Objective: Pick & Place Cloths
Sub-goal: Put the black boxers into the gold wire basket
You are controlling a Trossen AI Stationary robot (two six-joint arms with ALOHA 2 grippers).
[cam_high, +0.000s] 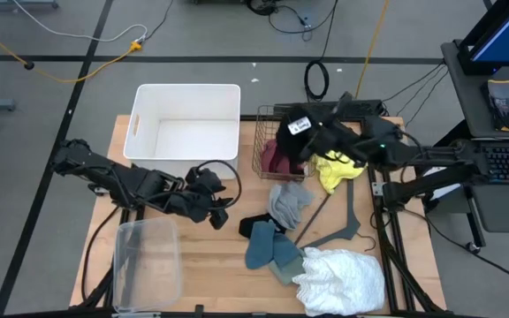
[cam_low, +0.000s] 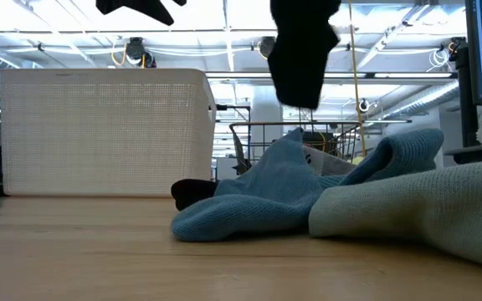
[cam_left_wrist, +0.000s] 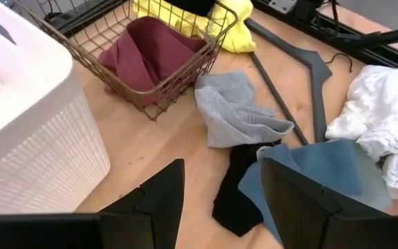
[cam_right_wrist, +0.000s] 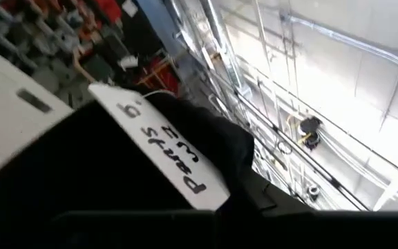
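My right gripper (cam_high: 325,134) is shut on a black garment (cam_high: 303,124) with a white label (cam_right_wrist: 161,149), held high over the wire basket (cam_high: 268,157). A maroon cloth (cam_left_wrist: 147,59) lies in that basket. On the table lie a yellow cloth (cam_high: 336,172), a grey cloth (cam_left_wrist: 237,111), a small black cloth (cam_left_wrist: 237,190), blue-grey cloths (cam_high: 268,249) and a frilly white one (cam_high: 338,278). My left gripper (cam_left_wrist: 221,173) hovers open above the table, left of the small black cloth, with nothing between its fingers. My right gripper holds the black garment, but the fabric (cam_right_wrist: 116,194) drapes over the fingers and hides the place of contact. The garment hangs below the gripper, lifted clear, and its lower end (cam_low: 299,84) dangles above the basket rim.
A white plastic bin (cam_high: 184,119) stands at the far left, next to the basket. A clear plastic container (cam_high: 144,261) sits at the near left. A flat grey hanger (cam_high: 338,225) lies between the cloths and the right edge. Bare wood shows between the bin and the cloths.
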